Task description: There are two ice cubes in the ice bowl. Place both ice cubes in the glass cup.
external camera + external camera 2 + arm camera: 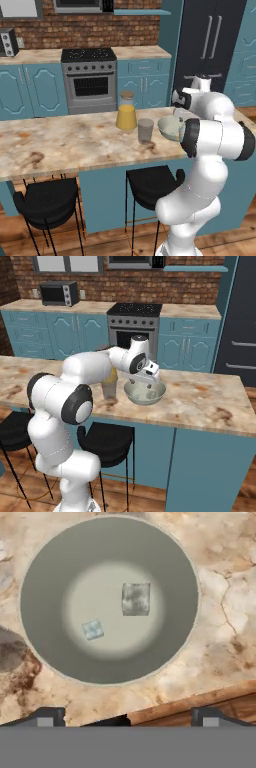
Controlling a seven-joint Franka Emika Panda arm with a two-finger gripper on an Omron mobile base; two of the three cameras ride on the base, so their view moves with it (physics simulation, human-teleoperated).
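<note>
Released end effector (pixel 127 717) directly above ice bowl (pixel 45 577), two ice cubes (pixel 136 599) inside.

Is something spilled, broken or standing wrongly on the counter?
Nothing stands out. Both ice cubes lie inside the ice bowl, and the glass cup and yellow jar stand upright.

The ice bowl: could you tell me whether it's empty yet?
Not empty: the ice bowl holds both ice cubes on its floor.

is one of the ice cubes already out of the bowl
No, in the hand view both ice cubes, the larger and the smaller, lie on the floor of the bowl.
</note>
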